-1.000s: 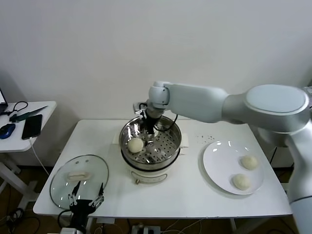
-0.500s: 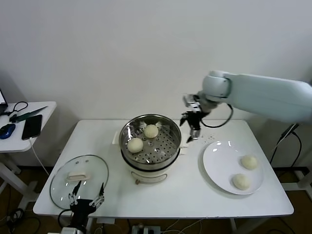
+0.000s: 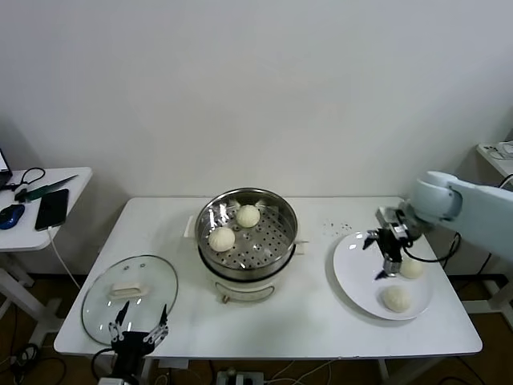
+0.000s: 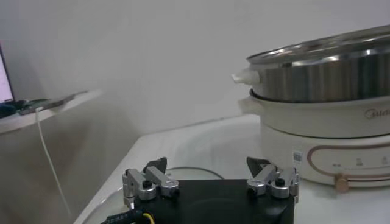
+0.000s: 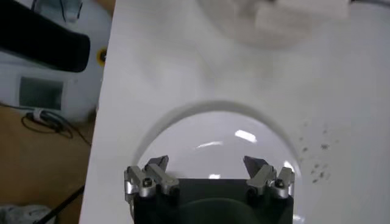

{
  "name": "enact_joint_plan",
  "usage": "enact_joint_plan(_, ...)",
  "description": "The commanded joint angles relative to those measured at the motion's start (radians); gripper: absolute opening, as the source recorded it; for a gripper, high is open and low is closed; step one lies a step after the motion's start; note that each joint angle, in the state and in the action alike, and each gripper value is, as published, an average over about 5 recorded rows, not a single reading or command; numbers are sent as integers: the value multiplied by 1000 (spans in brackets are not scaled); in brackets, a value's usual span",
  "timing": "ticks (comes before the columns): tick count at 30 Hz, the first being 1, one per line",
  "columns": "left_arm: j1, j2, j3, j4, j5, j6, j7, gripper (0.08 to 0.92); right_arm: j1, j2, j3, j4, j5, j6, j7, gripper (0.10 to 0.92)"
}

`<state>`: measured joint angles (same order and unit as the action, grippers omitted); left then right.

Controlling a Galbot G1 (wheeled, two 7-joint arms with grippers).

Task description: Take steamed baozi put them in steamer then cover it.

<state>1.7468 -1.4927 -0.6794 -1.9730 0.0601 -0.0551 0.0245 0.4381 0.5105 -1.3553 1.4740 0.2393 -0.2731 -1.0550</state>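
The steel steamer on its white pot base stands mid-table and holds two baozi, one at the back and one at the left. Two more baozi lie on the white plate at the right. My right gripper is open and empty, well above the plate just left of the two baozi there; its wrist view shows the plate below open fingers. The glass cover lies flat at the front left. My left gripper is open, parked at the table's front edge by the cover.
A side table at the far left carries a phone, a mouse and cables. In the left wrist view the steamer rises ahead on the right, with the cover's rim just before the fingers. Dark specks lie behind the plate.
My right arm left a second baozi in the steamer, then swung right and down from the steamer to the plate. The left arm has stayed still.
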Motion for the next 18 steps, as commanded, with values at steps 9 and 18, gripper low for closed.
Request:
enact_joint_plan(9,0,-5,-17,20,1,0,-1,823,-342,-28,219,-156,-205,26,-5,823)
enact_joint_plan(18,-4,-5,-20,31,0,-2,-1,823,-338,12,220,-191,-192,26,-8,823)
